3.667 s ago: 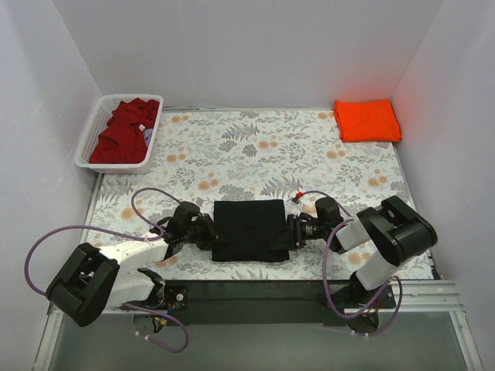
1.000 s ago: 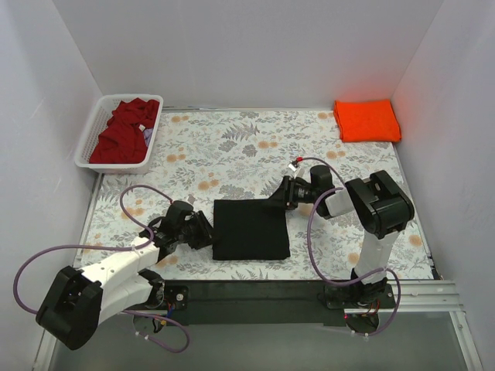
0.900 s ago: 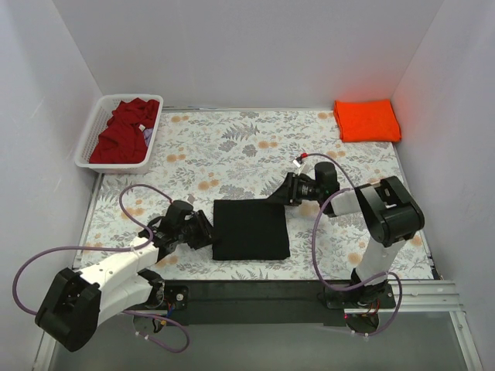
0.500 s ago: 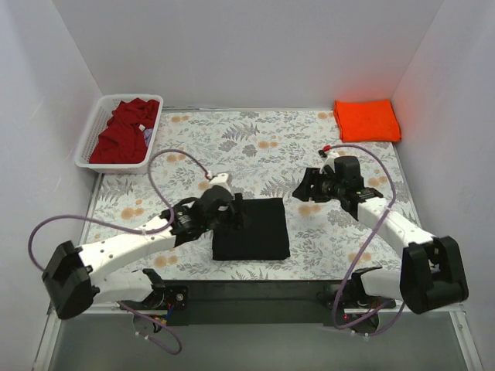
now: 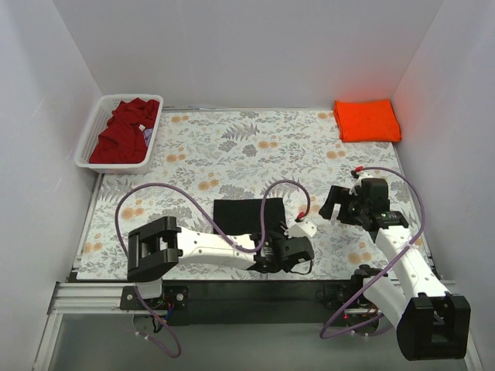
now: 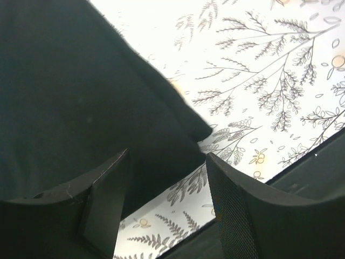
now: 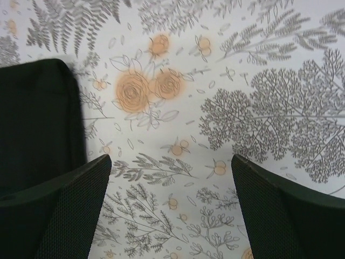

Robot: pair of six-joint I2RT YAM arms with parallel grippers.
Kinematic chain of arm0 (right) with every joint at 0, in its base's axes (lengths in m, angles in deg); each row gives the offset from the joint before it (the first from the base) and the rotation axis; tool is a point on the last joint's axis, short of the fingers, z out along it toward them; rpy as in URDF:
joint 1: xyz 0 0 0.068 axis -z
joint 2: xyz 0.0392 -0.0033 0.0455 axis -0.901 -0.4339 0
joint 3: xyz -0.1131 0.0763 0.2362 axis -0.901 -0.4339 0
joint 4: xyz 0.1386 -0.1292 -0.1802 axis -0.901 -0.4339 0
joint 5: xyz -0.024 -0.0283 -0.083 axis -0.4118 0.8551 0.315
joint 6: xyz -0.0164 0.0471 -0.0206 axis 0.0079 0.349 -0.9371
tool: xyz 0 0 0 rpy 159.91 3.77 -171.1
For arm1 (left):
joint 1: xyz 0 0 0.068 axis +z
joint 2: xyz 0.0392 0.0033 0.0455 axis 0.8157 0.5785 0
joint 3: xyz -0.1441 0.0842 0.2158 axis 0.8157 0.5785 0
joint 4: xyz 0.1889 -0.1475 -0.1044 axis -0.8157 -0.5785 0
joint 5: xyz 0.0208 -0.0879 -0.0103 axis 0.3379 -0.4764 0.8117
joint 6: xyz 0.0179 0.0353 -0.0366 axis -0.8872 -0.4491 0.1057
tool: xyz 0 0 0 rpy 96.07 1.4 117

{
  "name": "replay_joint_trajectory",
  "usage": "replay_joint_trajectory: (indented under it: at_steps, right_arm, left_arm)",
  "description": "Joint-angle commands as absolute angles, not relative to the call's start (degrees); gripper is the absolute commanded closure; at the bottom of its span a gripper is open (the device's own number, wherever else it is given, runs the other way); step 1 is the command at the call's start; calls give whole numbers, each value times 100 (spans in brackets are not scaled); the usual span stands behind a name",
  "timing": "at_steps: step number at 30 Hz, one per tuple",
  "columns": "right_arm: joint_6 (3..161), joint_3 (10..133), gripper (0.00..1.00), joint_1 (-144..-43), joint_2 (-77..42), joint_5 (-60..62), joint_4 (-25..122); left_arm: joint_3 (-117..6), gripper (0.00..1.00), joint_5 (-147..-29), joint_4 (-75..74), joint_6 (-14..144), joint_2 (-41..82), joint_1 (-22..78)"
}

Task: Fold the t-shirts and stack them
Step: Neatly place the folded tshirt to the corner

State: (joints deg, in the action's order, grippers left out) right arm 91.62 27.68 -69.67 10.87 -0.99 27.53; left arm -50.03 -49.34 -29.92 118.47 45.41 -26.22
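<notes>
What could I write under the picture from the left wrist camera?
Open left gripper poised over a corner of the black t-shirt on the flowery table.

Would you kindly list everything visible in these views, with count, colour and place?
black t-shirt: 1, black, folded flat at the table's near middle
orange t-shirt: 1, bright orange, folded at the far right corner
dark red t-shirt: 1, dark red, crumpled inside the basket
basket: 1, white slatted plastic, far left corner
table: 1, white with grey and orange floral print
left end effector: 1, black, open, over the black t-shirt's near right corner
right end effector: 1, black, open wide, over bare table right of the black t-shirt
</notes>
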Motion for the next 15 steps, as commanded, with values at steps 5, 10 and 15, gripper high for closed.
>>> replay_joint_trajectory:
  at_steps: [5, 10, 15]
  right_arm:
    - [9132, 2592, 2, -6868, 1313, -239, 2466]
    - [9115, 2557, 2, -6850, 1093, -678, 2484]
    - [9159, 2425, 3, -6850, 1031, -960, 2615]
  left_arm:
    - [-5632, 43, -4521, -3017, 11079, 5168, -2989]
    - [-5808, 43, -4319, -3078, 10833, 5589, -3112]
    - [-5808, 46, -4178, -3227, 10797, 5801, -3156]
